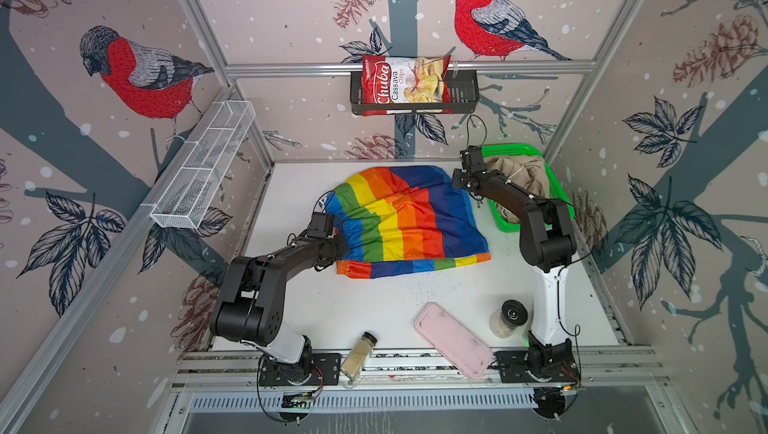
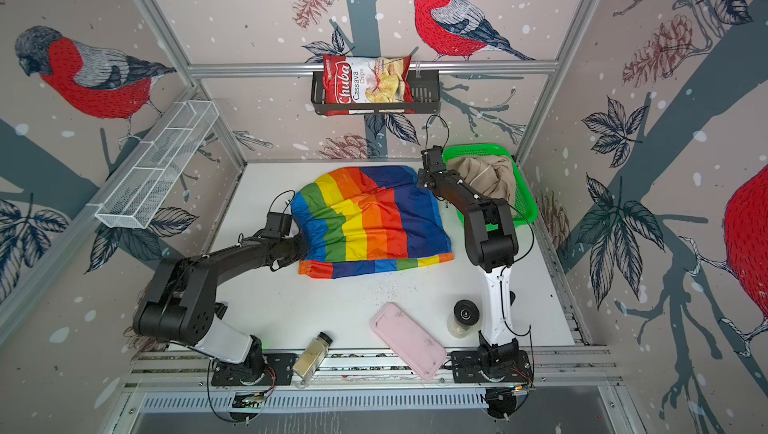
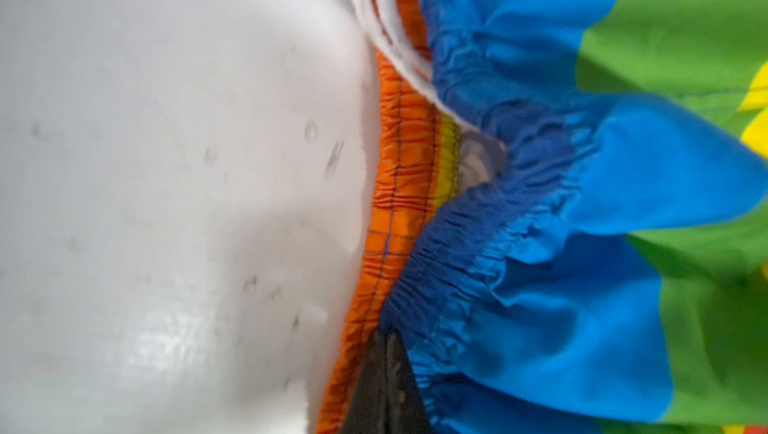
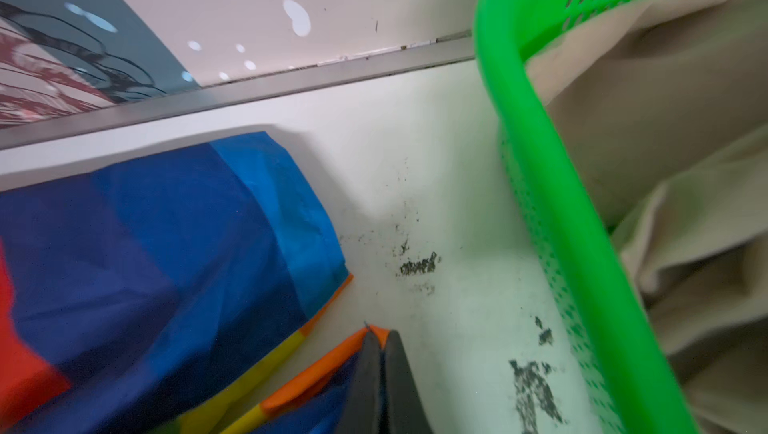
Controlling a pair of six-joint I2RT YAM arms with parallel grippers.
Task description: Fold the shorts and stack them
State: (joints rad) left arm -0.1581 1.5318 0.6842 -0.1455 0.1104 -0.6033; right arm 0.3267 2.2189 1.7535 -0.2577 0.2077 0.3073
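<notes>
Table (image 1: 374, 307) centre: rainbow shorts (image 1: 411, 219) are lying spread. The left gripper (image 3: 384, 338) is pinching their waistband (image 3: 405, 186) at the 8 o'clock edge, jaws pressed together. The right gripper (image 4: 376, 334) is pinching the hem corner at 2 o'clock. The beige shorts (image 1: 519, 174) are sitting bunched in the basket (image 1: 513, 147), at the table's 2 o'clock corner.

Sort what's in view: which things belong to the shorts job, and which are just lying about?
Job: rainbow shorts, beige shorts, basket, left tool, right tool.
Lying about: chip bag, wire rack, pink case, spice jar, black-lidded jar.
</notes>
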